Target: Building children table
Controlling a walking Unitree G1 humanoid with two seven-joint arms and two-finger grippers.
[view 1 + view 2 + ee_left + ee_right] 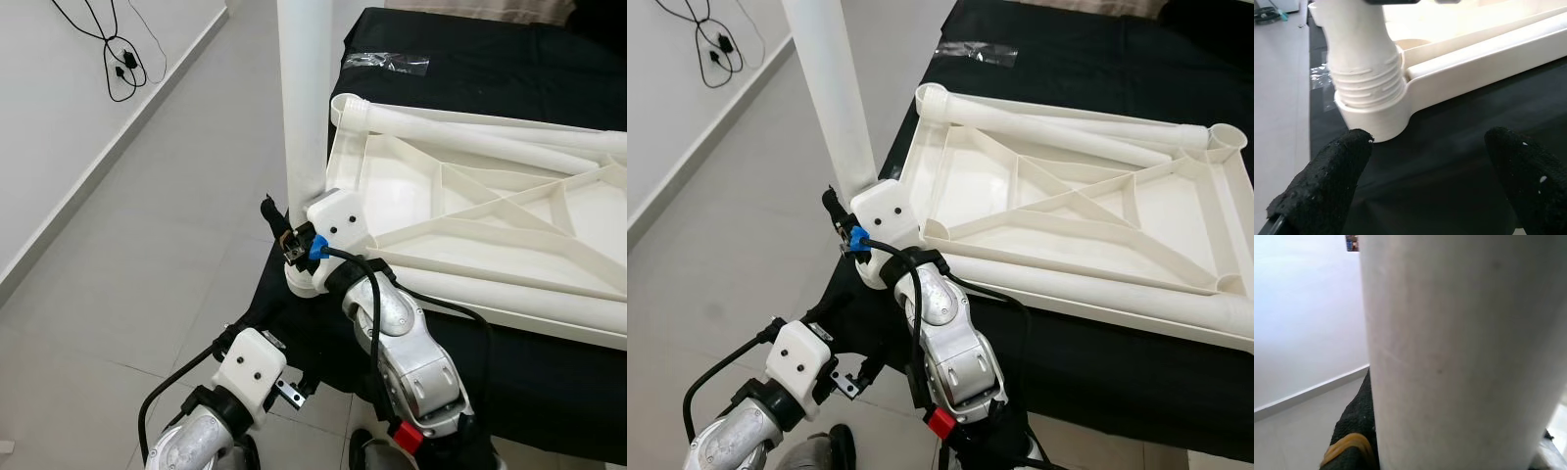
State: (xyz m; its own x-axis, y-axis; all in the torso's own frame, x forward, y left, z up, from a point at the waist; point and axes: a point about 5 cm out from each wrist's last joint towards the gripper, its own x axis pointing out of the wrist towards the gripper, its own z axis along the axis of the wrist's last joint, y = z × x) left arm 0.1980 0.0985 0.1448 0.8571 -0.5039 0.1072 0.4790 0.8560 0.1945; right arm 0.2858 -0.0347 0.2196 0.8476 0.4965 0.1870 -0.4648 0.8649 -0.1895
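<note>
While my left gripper (1425, 191) hangs nearest me with its fingers spread wide and holding nothing, it sits low beside the socket and does no work. My right gripper (847, 230) is clamped around the white table leg (828, 93), which stands upright with its threaded end partly seated in the near corner socket (1371, 117) — several threads remain exposed. That corner belongs to the upturned white tabletop (1068, 211), lying on the black cloth (1117, 352).

Risk, as I judge it: cross-threading if I turn the leg while it leans, or the tabletop sliding on the cloth, since nothing braces it. The socket rests just inside the cloth's edge, beside bare grey floor (147, 245). Open floor lies on my left; a wall with a dangling black cable (118, 59) stands well beyond.
</note>
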